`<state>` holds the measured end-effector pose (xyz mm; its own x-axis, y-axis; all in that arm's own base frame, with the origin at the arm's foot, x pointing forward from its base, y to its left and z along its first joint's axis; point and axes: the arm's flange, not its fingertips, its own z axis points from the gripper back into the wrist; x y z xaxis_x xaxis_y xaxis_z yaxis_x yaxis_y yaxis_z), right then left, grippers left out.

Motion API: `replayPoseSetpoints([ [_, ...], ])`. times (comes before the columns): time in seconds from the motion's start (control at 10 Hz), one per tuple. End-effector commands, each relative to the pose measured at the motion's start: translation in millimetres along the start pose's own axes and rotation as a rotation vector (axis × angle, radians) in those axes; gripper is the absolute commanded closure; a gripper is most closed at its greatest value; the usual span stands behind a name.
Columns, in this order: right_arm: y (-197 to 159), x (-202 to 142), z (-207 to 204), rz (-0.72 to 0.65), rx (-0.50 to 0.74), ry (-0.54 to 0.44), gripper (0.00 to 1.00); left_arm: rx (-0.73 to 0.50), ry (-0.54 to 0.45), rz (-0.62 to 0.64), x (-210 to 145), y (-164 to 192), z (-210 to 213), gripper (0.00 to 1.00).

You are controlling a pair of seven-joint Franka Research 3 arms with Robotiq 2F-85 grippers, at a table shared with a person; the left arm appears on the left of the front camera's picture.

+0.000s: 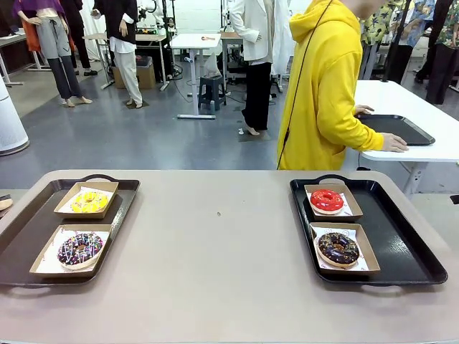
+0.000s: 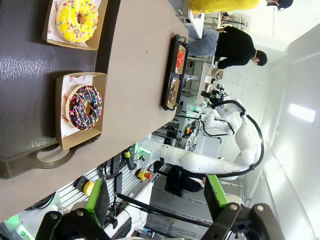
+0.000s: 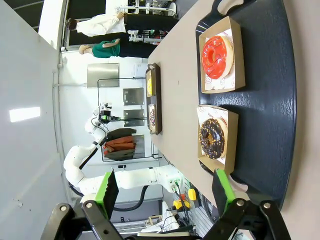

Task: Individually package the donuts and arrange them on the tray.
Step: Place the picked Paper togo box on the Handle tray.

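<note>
I judge the packaging done: each donut sits in its own open cardboard box, two boxes per tray, so what remains is tidying without tipping anything. My left pincer (image 2: 155, 205) hangs wide with nothing between its pads, held back on my side, short of the left tray (image 1: 29, 229). My right pincer (image 3: 165, 192) is also spread and empty, held back short of the right tray (image 1: 401, 236). If I nudge a box, I should push low on its wall and keep it flat. On the counter (image 1: 215, 251), the left tray holds the yellow-iced donut (image 1: 89, 201) and the sprinkled chocolate donut (image 1: 79, 249). The right tray holds the red-iced donut (image 1: 326, 200) and the dark chocolate donut (image 1: 338, 248).
</note>
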<state>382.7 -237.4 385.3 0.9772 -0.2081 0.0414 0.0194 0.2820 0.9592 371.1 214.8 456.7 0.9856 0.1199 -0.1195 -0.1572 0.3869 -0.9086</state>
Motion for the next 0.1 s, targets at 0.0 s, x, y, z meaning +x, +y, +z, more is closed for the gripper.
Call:
replayPoseSetpoints([
  [0.0, 0.9, -5.8, -1.5, 0.000, -0.001, 0.010, 0.01, 0.013, 0.006, -0.016, -5.4, 1.1, 1.0, 0.00],
])
